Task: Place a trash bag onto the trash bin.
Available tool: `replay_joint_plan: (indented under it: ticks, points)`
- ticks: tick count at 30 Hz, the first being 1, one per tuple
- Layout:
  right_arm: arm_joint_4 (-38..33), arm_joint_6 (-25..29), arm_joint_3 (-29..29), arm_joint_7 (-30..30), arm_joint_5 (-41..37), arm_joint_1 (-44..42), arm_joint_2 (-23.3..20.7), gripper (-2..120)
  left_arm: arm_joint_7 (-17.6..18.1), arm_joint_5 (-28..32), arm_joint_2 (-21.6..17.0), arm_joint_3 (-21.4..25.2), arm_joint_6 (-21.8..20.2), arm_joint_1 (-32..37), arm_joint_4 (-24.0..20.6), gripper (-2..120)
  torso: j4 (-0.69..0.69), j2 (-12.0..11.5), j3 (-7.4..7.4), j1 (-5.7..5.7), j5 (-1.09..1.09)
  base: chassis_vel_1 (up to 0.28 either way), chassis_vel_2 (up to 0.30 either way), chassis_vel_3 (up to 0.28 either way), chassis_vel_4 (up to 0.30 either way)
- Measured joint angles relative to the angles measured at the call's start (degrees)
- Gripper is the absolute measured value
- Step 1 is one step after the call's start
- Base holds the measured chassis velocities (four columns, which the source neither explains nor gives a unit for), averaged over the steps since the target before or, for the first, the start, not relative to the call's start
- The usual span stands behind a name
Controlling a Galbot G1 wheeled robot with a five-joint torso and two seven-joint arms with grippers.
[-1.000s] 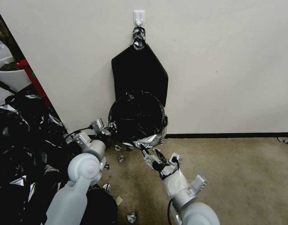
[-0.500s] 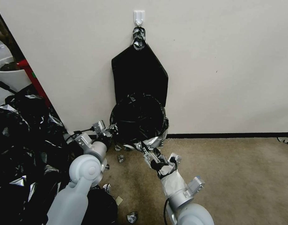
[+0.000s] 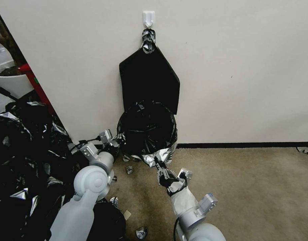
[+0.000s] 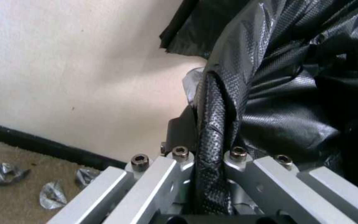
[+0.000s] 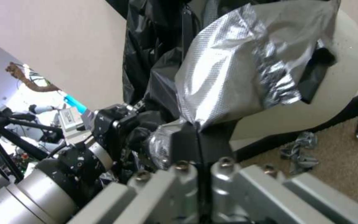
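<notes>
The trash bag (image 3: 147, 129), glossy black with silvery glints, lies draped over the trash bin against the wall and hides it in the head view. In the right wrist view the bin's cream wall (image 5: 345, 81) shows beneath the bag's silvery hem (image 5: 237, 77). My left gripper (image 3: 118, 140) is at the bin's left side, shut on a twisted black strand of the bag (image 4: 210, 130); up close the gripper (image 4: 209, 155) pinches that strand. My right gripper (image 3: 158, 162) is at the bin's front, and up close this gripper (image 5: 197, 140) is shut on the hem.
A flat black sheaf (image 3: 149, 80) hangs from a white hook (image 3: 149, 18) above the bin. A big heap of black plastic (image 3: 23, 150) fills the left. A white plant pot (image 3: 10, 80) and a red post (image 3: 36, 87) stand behind it. Foil scraps (image 3: 129, 169) dot the carpet.
My right gripper stayed at the bin's front and closed on the bag's silvery hem. The left gripper stayed nearly still on the bag.
</notes>
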State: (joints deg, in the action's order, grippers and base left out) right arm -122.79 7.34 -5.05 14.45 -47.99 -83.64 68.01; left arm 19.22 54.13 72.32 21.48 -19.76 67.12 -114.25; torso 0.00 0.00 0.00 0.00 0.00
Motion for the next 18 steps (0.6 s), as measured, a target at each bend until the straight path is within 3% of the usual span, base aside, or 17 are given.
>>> replay_joint_plan:
  ticks: [7,12,18]
  points:
    - [1.6,0.6,-1.1,-2.7,3.1,-0.7,-0.7,0,0.0,0.0,0.0,0.1,0.0,0.1,-0.2,3,0.0,0.0,0.0,0.0,0.0,0.0,0.0,0.0,0.0]
    - [6.8,0.2,-1.6,-8.5,8.8,-0.1,-1.4,0,0.0,0.2,0.0,0.1,-0.2,0.4,-1.1,3,0.0,0.0,0.0,0.0,0.0,0.0,0.0,0.0,0.0]
    - [14.7,0.0,1.0,-8.9,17.9,4.2,-0.4,0,0.0,0.9,-0.4,0.2,-1.2,1.1,-2.9,3,-0.01,0.0,0.0,0.0,0.01,0.0,0.0,0.0,0.0]
